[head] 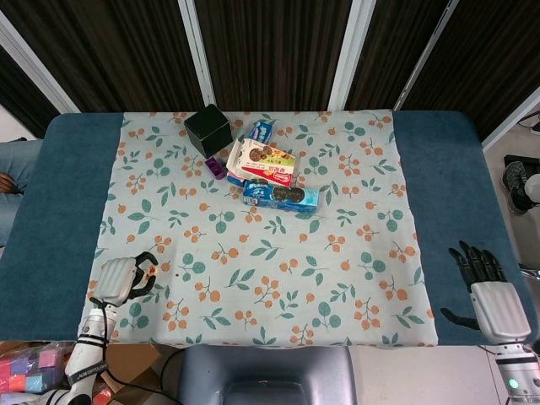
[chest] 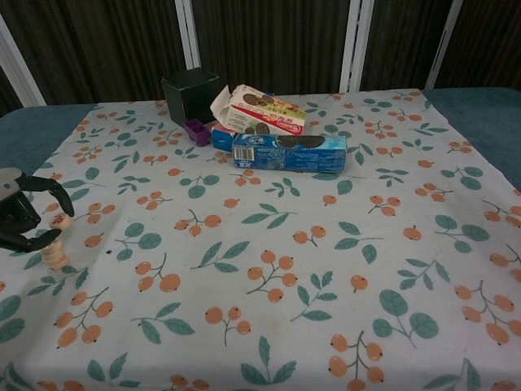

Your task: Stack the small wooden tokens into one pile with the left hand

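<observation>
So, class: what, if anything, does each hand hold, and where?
Left hand pinches a wooden token by its edges over the pile; right hand holds nothing.

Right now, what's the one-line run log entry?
left hand at token pile, contact unclear | right hand open, off the cloth | snack boxes untouched

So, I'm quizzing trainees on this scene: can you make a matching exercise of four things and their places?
Things:
1. black box
2. token pile
3. right hand
4. blue biscuit pack

Places:
A. off the cloth, at the table's near right edge
B. far side of the cloth, left of the snack boxes
C. near left corner of the cloth, by the left hand
D. lying in front of the red-and-white box

Pairs: 1-B, 2-C, 3-A, 4-D
</observation>
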Motion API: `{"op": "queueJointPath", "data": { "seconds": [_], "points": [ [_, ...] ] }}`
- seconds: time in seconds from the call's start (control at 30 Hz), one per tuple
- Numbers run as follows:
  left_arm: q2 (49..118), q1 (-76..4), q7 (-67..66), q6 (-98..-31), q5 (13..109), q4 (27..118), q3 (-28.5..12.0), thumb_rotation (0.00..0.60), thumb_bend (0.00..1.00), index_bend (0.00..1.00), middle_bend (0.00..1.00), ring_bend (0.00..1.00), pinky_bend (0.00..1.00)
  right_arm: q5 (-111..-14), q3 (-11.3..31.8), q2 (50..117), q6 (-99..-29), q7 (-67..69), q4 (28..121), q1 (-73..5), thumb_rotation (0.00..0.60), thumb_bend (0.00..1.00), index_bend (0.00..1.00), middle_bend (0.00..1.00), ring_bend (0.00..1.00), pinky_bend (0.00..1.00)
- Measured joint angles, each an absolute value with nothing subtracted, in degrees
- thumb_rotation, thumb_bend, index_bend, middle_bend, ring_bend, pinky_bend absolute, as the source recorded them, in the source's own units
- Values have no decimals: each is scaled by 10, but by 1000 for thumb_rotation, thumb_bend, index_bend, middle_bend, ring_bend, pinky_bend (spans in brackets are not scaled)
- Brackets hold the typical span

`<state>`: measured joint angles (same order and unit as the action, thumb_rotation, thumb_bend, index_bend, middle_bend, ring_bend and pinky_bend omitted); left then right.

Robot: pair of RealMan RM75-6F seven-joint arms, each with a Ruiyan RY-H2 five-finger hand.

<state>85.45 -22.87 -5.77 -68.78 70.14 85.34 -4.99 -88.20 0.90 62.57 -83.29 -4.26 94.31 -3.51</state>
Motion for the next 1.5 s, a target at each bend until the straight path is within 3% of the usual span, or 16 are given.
{"op": "queueJointPath", "data": {
  "seconds": [1.0, 1.5],
  "points": [
    [852, -206, -25, -679, 726, 817, -41, 600, 414, 476, 1000, 1000, 1000, -880, 8, 623, -825, -39, 945, -39, 600, 148, 0, 0, 0, 0],
    [854, -202, -19, -674, 730, 813, -45, 600, 413, 392, 1000, 1000, 1000, -882, 5, 622, -827, -40, 947, -37, 600, 148, 0, 0, 0, 0]
  ]
}}
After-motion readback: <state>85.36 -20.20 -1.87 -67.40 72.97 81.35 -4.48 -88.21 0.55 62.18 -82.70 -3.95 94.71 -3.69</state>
